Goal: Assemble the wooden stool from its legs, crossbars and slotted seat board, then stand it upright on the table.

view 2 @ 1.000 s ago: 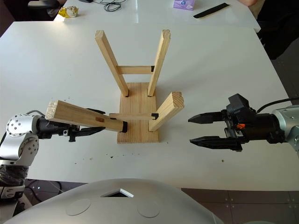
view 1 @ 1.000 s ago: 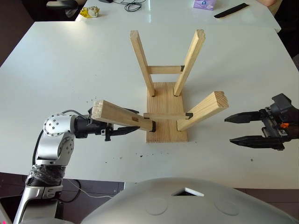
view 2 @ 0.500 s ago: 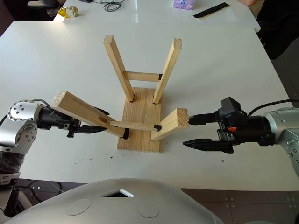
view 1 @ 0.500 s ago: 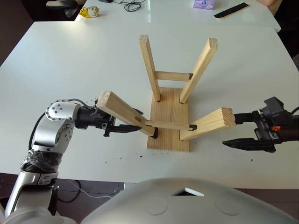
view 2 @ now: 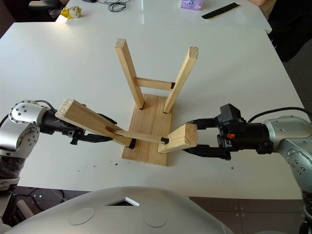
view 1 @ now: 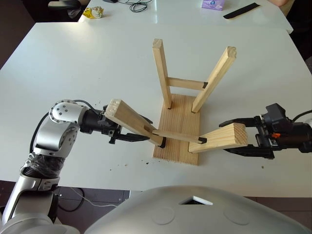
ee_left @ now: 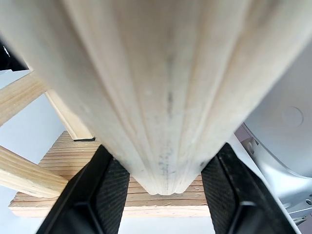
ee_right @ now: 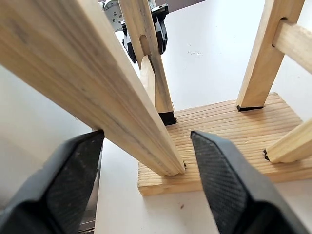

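Observation:
The wooden stool lies upside down, its slotted seat board (view 1: 179, 119) flat on the white table (view 1: 73, 63). Two far legs (view 1: 162, 73) rise from the board, joined by a crossbar (view 1: 185, 84). My left gripper (view 1: 138, 129) is shut on the near-left leg (view 1: 127, 118), and its black pads (ee_left: 95, 195) press on both sides of that leg. The near crossbar (view 1: 173, 136) links that leg to the near-right leg (view 1: 222, 139). My right gripper (view 1: 224, 137) is open and straddles the near-right leg's free end, with a gap beside one pad (ee_right: 224, 185).
A yellow wrapper (view 1: 93, 12), cables (view 1: 139, 6), a purple box (view 1: 213, 4) and a black strip (view 1: 241, 10) lie at the table's far edge. The table's front edge runs well below both grippers. Bare table lies left and right of the stool.
The stool has slid to the right, its near legs swinging lower, with my left gripper moving along on its leg. My right gripper has moved left until it straddles the near-right leg's end.

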Controlling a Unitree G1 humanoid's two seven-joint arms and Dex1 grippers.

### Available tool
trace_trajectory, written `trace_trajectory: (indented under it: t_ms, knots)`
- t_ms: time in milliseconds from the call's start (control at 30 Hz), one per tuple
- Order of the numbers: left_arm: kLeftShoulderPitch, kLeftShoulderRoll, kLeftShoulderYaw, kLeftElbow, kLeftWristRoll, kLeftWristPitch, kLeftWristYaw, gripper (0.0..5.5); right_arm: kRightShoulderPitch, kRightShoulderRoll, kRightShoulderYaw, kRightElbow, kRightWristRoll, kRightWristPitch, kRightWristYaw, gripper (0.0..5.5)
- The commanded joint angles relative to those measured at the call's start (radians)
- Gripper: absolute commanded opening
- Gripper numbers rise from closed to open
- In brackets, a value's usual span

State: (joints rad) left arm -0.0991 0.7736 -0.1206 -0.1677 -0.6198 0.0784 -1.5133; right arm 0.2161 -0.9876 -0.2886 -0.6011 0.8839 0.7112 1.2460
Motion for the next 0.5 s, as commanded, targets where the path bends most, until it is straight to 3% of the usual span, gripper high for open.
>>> trace_trajectory:
  t_ms: [33,500]
  knots:
    - [0.012,0.009,-0.034,0.0,0.063,0.02,0.004,2.07,0.002,0.004,0.007,-0.023,-0.018,-0.019,-0.024,3.29]
    - [0.02,0.01,-0.036,-0.016,0.082,0.014,0.04,2.07,0.175,-0.011,-0.034,-0.143,-0.024,-0.044,-0.005,3.29]
